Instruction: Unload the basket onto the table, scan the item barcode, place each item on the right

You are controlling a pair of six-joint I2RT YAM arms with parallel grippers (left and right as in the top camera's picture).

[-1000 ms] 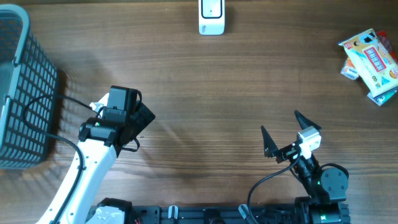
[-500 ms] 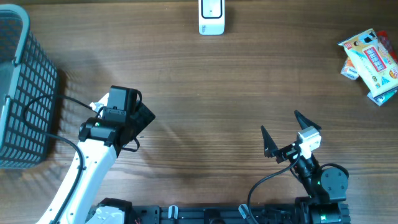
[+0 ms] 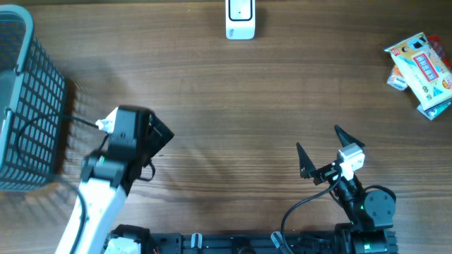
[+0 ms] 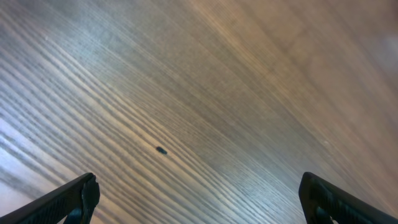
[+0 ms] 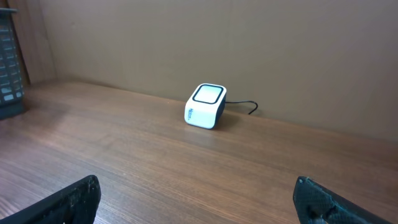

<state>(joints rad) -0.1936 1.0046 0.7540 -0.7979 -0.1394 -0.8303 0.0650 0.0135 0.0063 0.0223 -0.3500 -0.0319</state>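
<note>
The right fingers point(image 5: 71, 200) and left fingers point(image 4: 71, 200) both stand spread wide, grasping nothing. The packets point(image 3: 420, 67) lie well ahead and rightward of the right fingers, the nearer pair. Their long axis seems diagonal, and they sit well apart from the scanner point(image 3: 240, 20).

Small white scanner point(image 5: 205, 106) with a dark-framed top window stands upright on the wooden table point(image 5: 137, 168) near the back wall, thin black cable point(image 5: 247, 108) trailing behind it — dark basket point(image 5: 11, 68) at the left edge, right gripper point(image 5: 199, 204) spread wide, its tips in the bottom corners.
</note>
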